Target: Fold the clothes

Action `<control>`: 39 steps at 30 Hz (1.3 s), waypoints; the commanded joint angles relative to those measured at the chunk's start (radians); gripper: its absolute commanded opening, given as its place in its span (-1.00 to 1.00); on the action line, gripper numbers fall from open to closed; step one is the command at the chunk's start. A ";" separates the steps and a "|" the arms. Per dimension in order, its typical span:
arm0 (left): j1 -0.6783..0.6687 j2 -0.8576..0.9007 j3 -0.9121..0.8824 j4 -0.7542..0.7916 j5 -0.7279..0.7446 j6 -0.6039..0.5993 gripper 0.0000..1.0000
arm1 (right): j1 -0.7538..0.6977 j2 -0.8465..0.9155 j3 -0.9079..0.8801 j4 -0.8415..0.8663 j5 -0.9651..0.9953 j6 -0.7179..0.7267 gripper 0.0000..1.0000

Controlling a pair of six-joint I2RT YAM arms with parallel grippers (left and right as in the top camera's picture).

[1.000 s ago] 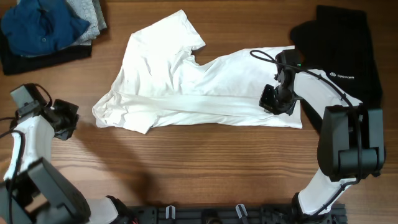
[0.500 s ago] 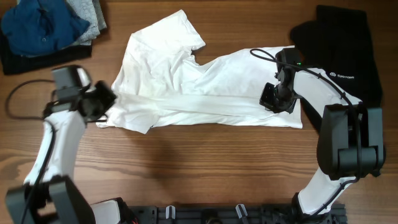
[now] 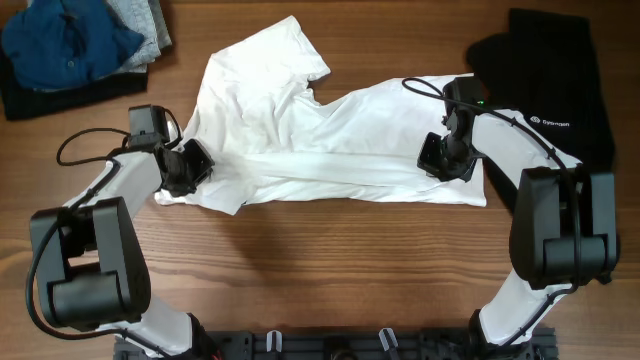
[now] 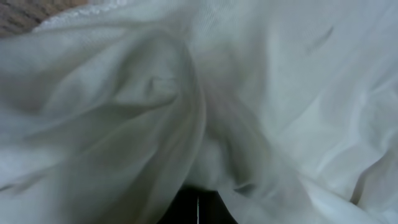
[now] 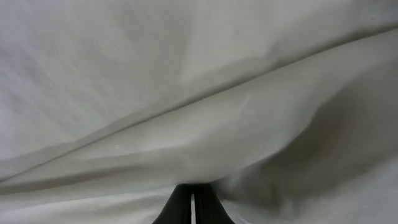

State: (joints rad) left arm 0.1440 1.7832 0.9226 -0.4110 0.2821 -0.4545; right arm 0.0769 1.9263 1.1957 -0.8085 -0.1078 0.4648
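Note:
The clothes (image 3: 330,140), a white short-sleeved T-shirt, lie crumpled across the middle of the table with a fold running along the lower edge. My left gripper (image 3: 196,162) rests on the shirt's left edge, jaws shut. In the left wrist view its dark tips (image 4: 198,198) poke into bunched white fabric (image 4: 261,93). My right gripper (image 3: 438,158) sits on the shirt's right part, also shut. In the right wrist view its closed tips (image 5: 191,196) press against a ridge of the cloth (image 5: 186,106). I see no fabric pinched between either pair of fingers.
A black garment with a small white logo (image 3: 560,80) lies at the right, touching the shirt's right end. A pile of blue and grey folded garments (image 3: 70,45) sits in the far left corner. Bare wooden table (image 3: 330,260) runs along the front.
My left arm has swung in from the table's left side and its gripper now rests on the shirt's left edge. The right arm and the shirt have stayed put.

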 commanded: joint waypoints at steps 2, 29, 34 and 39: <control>0.018 0.065 -0.019 -0.027 -0.181 -0.055 -0.92 | -0.004 0.040 0.003 -0.002 0.045 -0.015 -0.91; 0.387 0.054 -0.019 -0.223 -0.055 -0.130 -0.92 | 0.106 0.039 0.003 -0.130 0.117 0.129 -0.91; 0.363 -0.002 -0.019 -0.227 -0.054 -0.126 -0.92 | 0.105 0.033 0.003 -0.166 0.232 0.243 -0.92; 0.327 -0.109 -0.019 -0.257 -0.054 -0.127 -0.92 | 0.105 -0.002 0.004 -0.157 0.270 0.250 -0.92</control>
State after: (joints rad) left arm 0.4919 1.7454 0.9249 -0.6518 0.2939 -0.5674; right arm 0.1917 1.9316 1.2015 -0.9657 0.0036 0.6655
